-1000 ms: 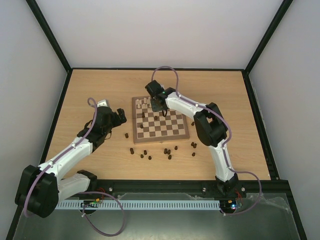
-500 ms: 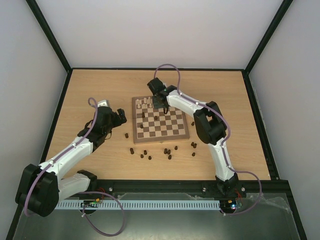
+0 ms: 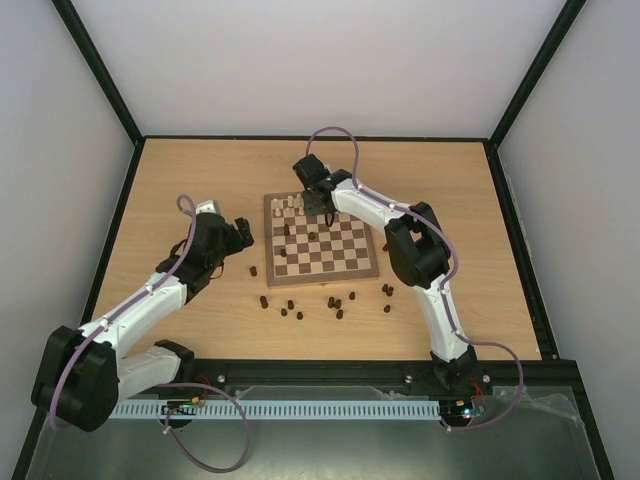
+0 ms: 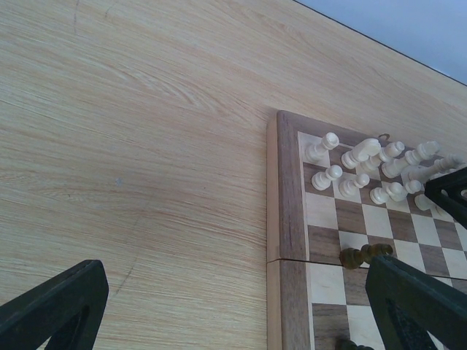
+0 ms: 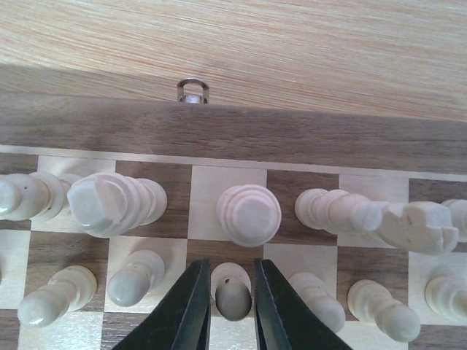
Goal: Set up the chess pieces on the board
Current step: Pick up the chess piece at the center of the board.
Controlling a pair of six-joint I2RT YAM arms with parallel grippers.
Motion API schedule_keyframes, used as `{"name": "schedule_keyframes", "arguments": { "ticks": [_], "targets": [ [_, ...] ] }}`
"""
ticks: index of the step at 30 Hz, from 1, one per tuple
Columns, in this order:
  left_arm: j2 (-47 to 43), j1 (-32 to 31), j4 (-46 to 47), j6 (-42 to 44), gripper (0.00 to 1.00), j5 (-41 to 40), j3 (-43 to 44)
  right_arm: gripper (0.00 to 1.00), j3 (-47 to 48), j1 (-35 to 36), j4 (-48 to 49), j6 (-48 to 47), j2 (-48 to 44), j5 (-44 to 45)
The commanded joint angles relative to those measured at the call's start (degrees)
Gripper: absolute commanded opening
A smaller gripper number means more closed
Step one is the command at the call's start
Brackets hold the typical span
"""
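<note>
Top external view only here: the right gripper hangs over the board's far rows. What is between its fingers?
Observer: The right wrist view shows the right gripper straddling a cream pawn in the second row; contact I cannot tell.
Operator: And the left gripper?
Observer: The left wrist view shows the left gripper open and empty, beside the board's border.

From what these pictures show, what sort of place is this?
Probably a robot test cell: plain white walls with black frame posts close in a wooden tabletop holding a chessboard, and the left arm and right arm are bolted at its near edge.
</note>
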Motion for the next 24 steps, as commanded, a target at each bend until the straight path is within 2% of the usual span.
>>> {"name": "schedule_keyframes", "arguments": {
  "ticks": [1,15,20,24],
  "targets": [
    [0.28,-0.16,1.07,0.34,0.99,-0.22,0.46,0.21,1.22,-0.11,-3.23,0.32,1.18,-0.28],
    [-0.04,-0.15,1.09,0.51,1.0,0.1,0.45,0.29,-0.55,0.29,-3.14,0.62,-4.04,-0.87],
    [-0.75,-0.21,-0.53,0.46,0.99,-1.24,0.96,0.49,-5.02,2.32,-3.46,1.5,-11.15,0.2],
    [-2.76,-0.21,-0.84,0.12,1.0,-1.23,0.11,0.69,-14.22,2.58,-1.15,2.3,-20.54,-0.31]
  ]
}}
